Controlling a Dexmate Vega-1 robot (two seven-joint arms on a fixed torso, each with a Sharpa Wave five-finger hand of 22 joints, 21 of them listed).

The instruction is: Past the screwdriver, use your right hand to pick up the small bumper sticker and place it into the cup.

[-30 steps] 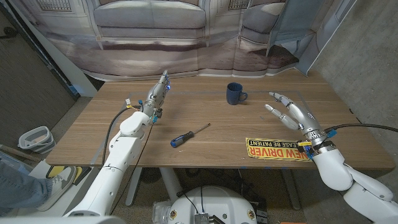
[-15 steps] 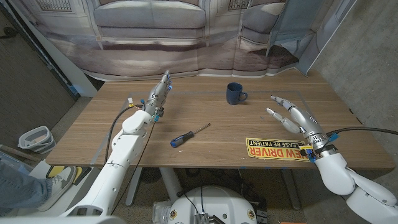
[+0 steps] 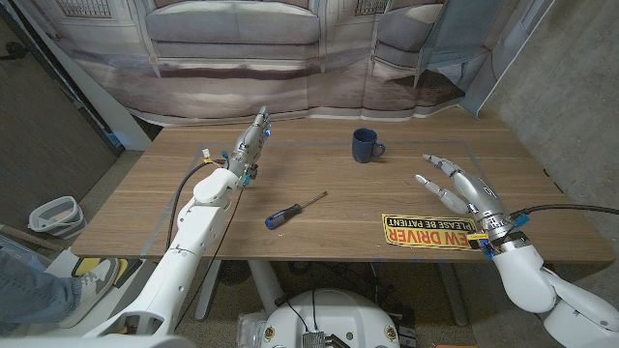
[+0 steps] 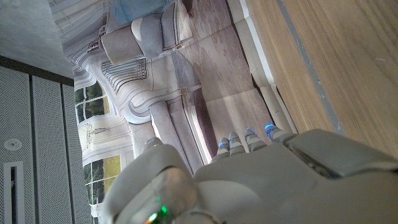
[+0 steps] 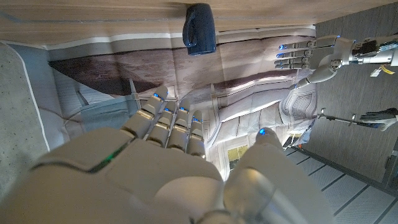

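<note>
The small bumper sticker (image 3: 430, 231) is lying flat near the table's (image 3: 319, 242) front edge, to the right of the screwdriver (image 3: 293, 209), with nothing gripping it. The right robot hand (image 3: 462, 188) is hovering just beyond the sticker's right end, fingers spread and holding nothing, probably lining up to come down on it. The blue cup (image 3: 365, 145) is standing upright farther back, while the left robot hand (image 3: 247, 148) is waiting on edge, fingers seemingly straight and empty.
</note>
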